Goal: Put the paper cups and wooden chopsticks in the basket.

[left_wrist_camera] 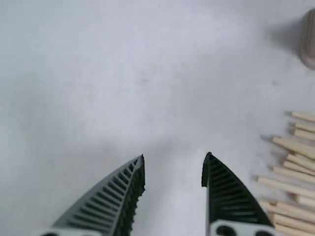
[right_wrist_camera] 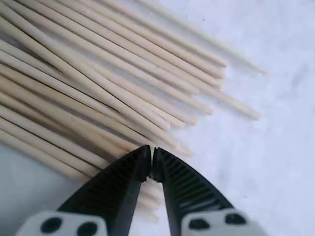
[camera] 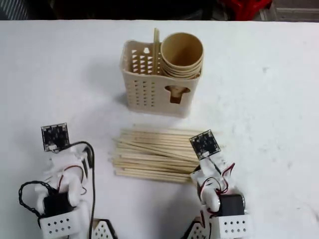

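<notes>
The left end effector (left_wrist_camera: 173,169) hangs open and empty above the counter (left_wrist_camera: 123,73). The right end effector (right_wrist_camera: 151,160), its tips closed together, points at the wooden chopsticks (right_wrist_camera: 98,83).

Tan paper cups (camera: 182,52), nested in one stack, mouths up, sit in the right-hand half of the basket (camera: 139,87). The basket is cream plastic with perforated walls, upright, on the far side of the table from me. A thin pale stick (camera: 156,44), likely a chopstick, stands upright in it beside the cups. The wooden chopsticks (camera: 154,155) lie flat in a loose, roughly parallel pile between the basket and me, clear of the basket.
</notes>
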Robot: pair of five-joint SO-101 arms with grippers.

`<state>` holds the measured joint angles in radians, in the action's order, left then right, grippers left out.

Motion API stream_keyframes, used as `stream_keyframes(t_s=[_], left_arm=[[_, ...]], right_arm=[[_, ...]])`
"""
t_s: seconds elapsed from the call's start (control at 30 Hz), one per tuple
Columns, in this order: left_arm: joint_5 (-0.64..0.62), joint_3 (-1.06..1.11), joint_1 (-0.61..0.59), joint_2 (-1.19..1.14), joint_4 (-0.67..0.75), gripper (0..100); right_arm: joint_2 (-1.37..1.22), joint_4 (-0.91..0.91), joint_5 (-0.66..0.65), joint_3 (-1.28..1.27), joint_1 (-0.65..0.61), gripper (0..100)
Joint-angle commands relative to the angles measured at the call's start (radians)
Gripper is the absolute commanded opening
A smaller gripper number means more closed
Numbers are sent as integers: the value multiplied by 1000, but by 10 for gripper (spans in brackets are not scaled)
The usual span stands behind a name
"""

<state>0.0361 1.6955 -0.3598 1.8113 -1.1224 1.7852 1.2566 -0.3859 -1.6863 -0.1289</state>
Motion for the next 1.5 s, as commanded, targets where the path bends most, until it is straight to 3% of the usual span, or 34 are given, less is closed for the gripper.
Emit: stream_keyframes(t_s=[0.0, 0.2, 1.47], left_arm=[[-5, -2, -10, 7, -75, 201], [-5, -2, -10, 7, -147, 200], [-6, -2, -10, 7, -157, 200]], right_arm=[[15, 12, -9, -5, 12, 19], [15, 12, -9, -5, 12, 19], [15, 12, -9, -5, 12, 19]])
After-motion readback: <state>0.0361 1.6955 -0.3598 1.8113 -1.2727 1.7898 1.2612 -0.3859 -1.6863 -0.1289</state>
